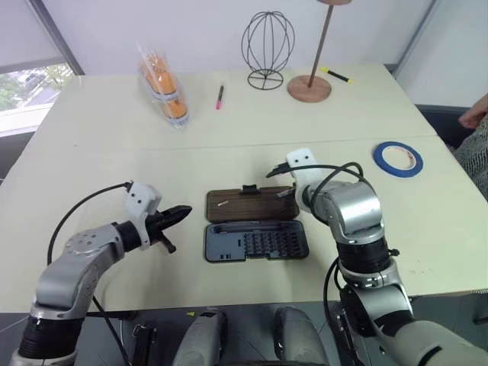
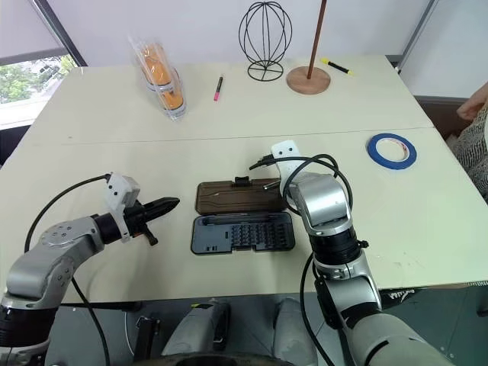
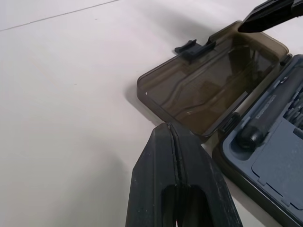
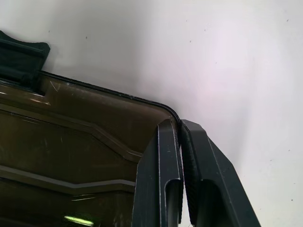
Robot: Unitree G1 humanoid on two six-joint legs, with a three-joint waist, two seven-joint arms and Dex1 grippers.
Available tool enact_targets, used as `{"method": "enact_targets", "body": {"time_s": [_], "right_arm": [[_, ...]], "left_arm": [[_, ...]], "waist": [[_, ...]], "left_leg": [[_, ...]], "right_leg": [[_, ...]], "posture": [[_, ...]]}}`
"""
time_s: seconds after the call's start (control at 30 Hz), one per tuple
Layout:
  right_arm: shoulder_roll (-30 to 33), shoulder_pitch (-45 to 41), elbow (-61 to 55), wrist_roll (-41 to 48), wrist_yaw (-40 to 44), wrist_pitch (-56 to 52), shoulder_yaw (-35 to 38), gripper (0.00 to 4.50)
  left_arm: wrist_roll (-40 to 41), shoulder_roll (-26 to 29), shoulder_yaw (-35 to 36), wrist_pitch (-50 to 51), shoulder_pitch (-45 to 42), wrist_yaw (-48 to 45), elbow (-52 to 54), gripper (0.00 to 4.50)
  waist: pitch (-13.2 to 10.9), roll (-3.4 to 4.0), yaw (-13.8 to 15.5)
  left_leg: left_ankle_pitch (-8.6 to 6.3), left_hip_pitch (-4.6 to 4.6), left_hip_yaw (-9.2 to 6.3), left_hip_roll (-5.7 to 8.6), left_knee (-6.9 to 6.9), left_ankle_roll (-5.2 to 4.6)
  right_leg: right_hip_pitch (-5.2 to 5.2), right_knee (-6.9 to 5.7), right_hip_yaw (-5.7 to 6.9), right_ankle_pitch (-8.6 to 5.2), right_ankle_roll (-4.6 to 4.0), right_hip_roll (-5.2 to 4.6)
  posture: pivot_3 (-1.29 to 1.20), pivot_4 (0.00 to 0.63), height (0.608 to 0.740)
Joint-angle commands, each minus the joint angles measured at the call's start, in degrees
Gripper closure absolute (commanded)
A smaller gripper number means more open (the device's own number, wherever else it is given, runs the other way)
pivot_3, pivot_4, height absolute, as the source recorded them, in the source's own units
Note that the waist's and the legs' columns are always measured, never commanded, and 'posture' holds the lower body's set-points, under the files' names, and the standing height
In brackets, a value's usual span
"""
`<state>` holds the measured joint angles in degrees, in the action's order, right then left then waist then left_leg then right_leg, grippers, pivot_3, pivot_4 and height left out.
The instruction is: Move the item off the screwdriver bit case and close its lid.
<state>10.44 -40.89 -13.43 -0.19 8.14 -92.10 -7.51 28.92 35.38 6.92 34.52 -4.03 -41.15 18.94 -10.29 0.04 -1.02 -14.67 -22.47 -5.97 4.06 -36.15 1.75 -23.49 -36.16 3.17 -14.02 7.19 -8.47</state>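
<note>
— Where's your tape?

— Your roll of blue tape (image 1: 397, 158) lies flat on the table (image 1: 91, 168), off at your right side near the edge, well apart from the bit case (image 1: 255, 241). It's off the case already.

— And the case?

— It sits in the middle of the table in front of you, open. The grey tray with its rows of bits and the slim driver is the nearer half; the smoky-brown lid (image 1: 250, 204) lies flat on the table beyond it, latch tab pointing away from you. The lid isn't closed yet.

— Your right gripper?

— Your right gripper (image 4: 180, 130) has its fingers pressed together, pinching the lid's rim, with the tips at the lid's far right corner.

— The left one?

— Your left gripper (image 1: 181, 213) is pressed shut and empty, pointing toward the case from its left, just short of the lid's near corner and apart from it.

— Anything else around?

— At the far end you've got a bag with orange things (image 1: 163, 88), a pink pen (image 1: 219, 97), a wire stand (image 1: 267, 49) and a wooden stand (image 1: 309, 87) with a yellow marker (image 1: 336, 75) beside it. A person's arm (image 1: 474, 114) shows at the right edge.
</note>
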Motion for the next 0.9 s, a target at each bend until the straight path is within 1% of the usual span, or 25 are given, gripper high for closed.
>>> {"method": "enact_targets", "body": {"time_s": [0.03,0.1,0.2,0.4,0.43,0.57,0.73,0.8,0.9], "right_arm": [[0.0,0.66,-1.46,1.46,-0.02,-0.4,-0.07,4.45],[0.03,0.71,-1.45,1.77,-0.16,-0.4,0.05,4.45],[0.17,0.78,-1.37,2.19,-0.15,-0.4,-0.14,3.5],[1.18,0.53,-1.47,3.07,-0.13,-0.4,-1.0,0.54],[1.61,0.32,-1.74,3.13,-0.03,-0.4,-1.28,0.11],[5.05,-1.38,-4.25,4.31,1.93,0.37,-2.55,0.11],[11.88,-3.7,-6.54,8.44,9.55,9.7,-1.59,0.11],[14.99,-4.08,-6.67,10.97,15.17,16.22,-1.9,0.11],[17.09,-4.4,-5.07,12.2,18.72,21.8,-2.48,0.11]], "left_arm": [[0.61,0.12,0.03,-0.11,0.36,-0.29,2.18,4.5],[0.63,0.16,-0.05,-0.1,0.46,-0.25,2.28,4.5],[0.58,0.29,-0.19,-0.17,0.91,-0.25,2.6,4.5],[0.55,0.5,-0.25,-0.27,1.41,-0.35,2.89,4.5],[0.66,0.54,-0.24,-0.19,1.43,-0.41,3.02,4.5],[2.19,0.46,-0.26,0.84,0.73,-0.94,4.11,4.5],[5.0,1.31,-2.23,3.31,0.58,-3.01,8.28,4.5],[7.13,1.82,-3.59,4.93,1.03,-4.6,10.85,4.5],[7.37,2.54,-6.32,5.39,1.48,-6.48,12.11,4.5]], "waist": [[0.0,0.0,0.0],[0.0,0.0,-0.01],[0.0,0.0,-0.05],[0.01,-0.02,-0.11],[0.01,-0.02,-0.12],[0.0,-0.02,-0.04],[-0.05,-0.07,0.05],[-0.06,-0.08,-0.01],[-0.06,-0.08,-0.14]], "left_leg": [[0.0,0.0,0.0,0.0,0.0,0.0],[0.0,0.0,0.0,0.0,0.0,0.0],[0.0,0.0,0.0,0.0,0.01,0.0],[0.0,0.02,0.0,-0.01,-0.01,0.0],[0.0,0.02,0.0,-0.01,-0.01,0.0],[0.0,0.02,0.0,-0.01,-0.01,0.0],[0.0,-0.02,0.01,0.01,-0.03,-0.01],[0.0,-0.02,0.01,0.0,-0.01,-0.01],[0.0,-0.01,0.03,-0.01,0.0,-0.01]], "right_leg": [[0.0,0.0,0.0,0.0,0.0,0.0],[0.0,0.0,0.0,0.0,0.0,0.0],[0.0,0.0,0.0,0.0,0.0,0.0],[0.01,-0.01,0.0,0.0,0.0,0.01],[0.01,-0.01,0.0,0.0,0.0,0.01],[0.01,-0.01,0.0,0.0,0.0,0.01],[0.02,0.02,0.0,0.0,0.01,-0.02],[0.02,0.02,0.01,-0.01,0.01,-0.01],[0.03,0.04,0.0,-0.02,0.03,0.0]], "posture": [[0.0,0.15,0.74],[0.0,0.15,0.74],[0.0,0.15,0.74],[0.0,0.15,0.74],[0.0,0.15,0.74],[0.0,0.15,0.74],[0.0,0.15,0.74],[0.0,0.15,0.74],[0.0,0.15,0.74]]}}
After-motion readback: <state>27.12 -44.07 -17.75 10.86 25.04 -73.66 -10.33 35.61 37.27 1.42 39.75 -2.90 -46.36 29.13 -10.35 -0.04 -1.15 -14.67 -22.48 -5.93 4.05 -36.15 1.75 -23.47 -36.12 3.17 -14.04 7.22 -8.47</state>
